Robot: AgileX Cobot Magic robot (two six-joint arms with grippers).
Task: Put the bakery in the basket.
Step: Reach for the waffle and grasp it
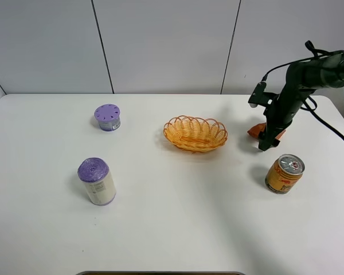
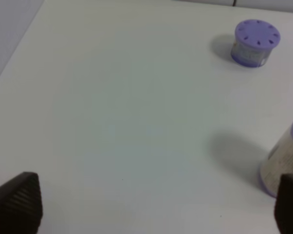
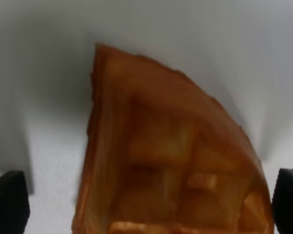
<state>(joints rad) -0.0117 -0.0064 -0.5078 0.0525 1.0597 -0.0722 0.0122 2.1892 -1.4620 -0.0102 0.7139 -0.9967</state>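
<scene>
Your left gripper (image 2: pixel 151 204) hangs spread and empty near the table's (image 1: pixel 178 229) left edge. The basket (image 1: pixel 195 133) sits mid-table. The bakery (image 3: pixel 171 161) lies toward the right edge, between the spread jaws of your right gripper (image 1: pixel 268 140). It looks light, stiff and crumbly, so pinch its straight edges gently.

- Orange-brown wedge-shaped waffle pastry (image 1: pixel 254 130): mostly hidden behind the black right arm (image 1: pixel 290 94) from above; blurred and cropped in the right wrist view.
- White cylindrical tub with purple lid (image 2: pixel 285 158): cropped in the left wrist view.
</scene>
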